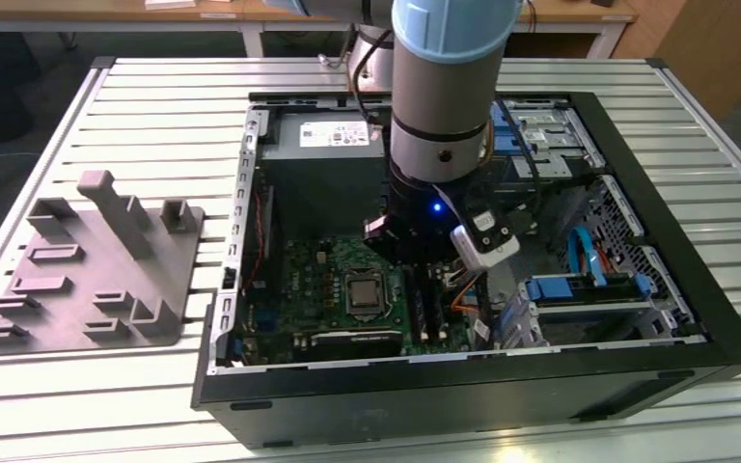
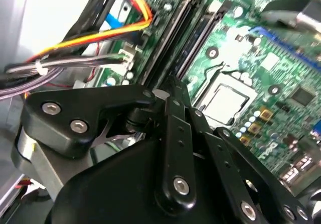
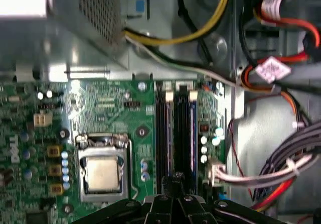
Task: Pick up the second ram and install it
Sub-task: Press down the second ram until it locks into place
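One arm with one gripper (image 1: 425,253), lowered inside one open computer case (image 1: 718,338). One green motherboard (image 3: 110,108) lies below the gripper, carrying one processor socket (image 3: 103,171) just beside the gripper tip. Long dark memory slots (image 3: 175,133) run directly out from the tip: at least three in the first wrist view; exact total not determinable. One grey fixture tray (image 1: 88,280) lies well apart from the gripper, outside the case, on one slatted table (image 1: 88,415).
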Available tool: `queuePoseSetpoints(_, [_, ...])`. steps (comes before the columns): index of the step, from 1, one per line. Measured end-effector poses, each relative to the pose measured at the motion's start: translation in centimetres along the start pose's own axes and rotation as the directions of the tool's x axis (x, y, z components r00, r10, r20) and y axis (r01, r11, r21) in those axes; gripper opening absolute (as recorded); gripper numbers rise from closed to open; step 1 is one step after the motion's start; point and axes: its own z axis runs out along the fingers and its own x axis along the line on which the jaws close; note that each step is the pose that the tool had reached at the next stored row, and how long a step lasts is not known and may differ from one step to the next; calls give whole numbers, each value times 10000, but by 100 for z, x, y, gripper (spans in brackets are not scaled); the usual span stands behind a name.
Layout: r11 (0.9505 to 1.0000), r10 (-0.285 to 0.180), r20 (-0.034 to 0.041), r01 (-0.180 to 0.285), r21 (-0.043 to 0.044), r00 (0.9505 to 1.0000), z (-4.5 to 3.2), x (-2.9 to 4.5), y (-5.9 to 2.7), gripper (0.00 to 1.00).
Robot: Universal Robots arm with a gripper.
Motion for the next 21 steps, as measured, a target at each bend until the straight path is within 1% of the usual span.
queuePoseSetpoints(3, [10000, -2, 0, 2, -1, 10000, -12, -1, 60, 10])
queuePoseSetpoints(5, [10000, -2, -1, 2, 2, 10000, -47, -2, 75, 10])
queuePoseSetpoints(7, [10000, -3, 0, 3, 0, 10000, -116, -6, 76, 10])
queuePoseSetpoints(12, [10000, -2, 0, 2, 0, 10000, -317, -14, 62, 10])
queuePoseSetpoints(14, [10000, -3, -1, 3, 1, 10000, -372, -16, 57, 10])
queuePoseSetpoints(21, [10000, -2, 0, 2, 0, 10000, -385, -17, 57, 10])
